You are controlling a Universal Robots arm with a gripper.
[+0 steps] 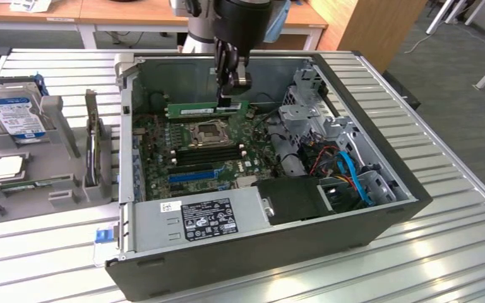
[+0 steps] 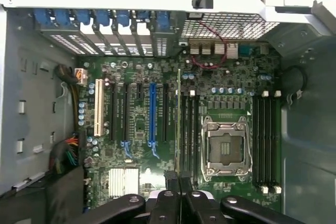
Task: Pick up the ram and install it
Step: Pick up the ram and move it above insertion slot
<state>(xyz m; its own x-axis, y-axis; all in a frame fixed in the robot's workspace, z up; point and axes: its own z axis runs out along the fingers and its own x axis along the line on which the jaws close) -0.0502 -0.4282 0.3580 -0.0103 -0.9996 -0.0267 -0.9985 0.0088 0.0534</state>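
Note:
The ram [image 1: 202, 111] is a long green stick that hangs level over the motherboard [image 1: 160, 144] inside the open computer case [image 1: 251, 262]. My gripper [image 1: 232, 96] comes down from above and is shut on the stick's upper edge, near its end on the exterior view's right. In the wrist view the ram [image 2: 179, 114] shows edge-on as a thin line running out from my gripper [image 2: 179, 181], right over the memory slots [image 2: 190, 129] beside the empty CPU socket [image 2: 226, 145]. More memory slots [image 2: 265, 140] lie on the socket's other side.
A power supply [image 1: 204, 218] fills the case's near side. A metal drive cage [image 1: 310, 120] and blue cables [image 1: 356, 177] sit at the exterior view's right. Outside the case, a grey rack [image 1: 32, 189] holds a hard drive [image 1: 15, 113] and a dark card [image 1: 96, 148].

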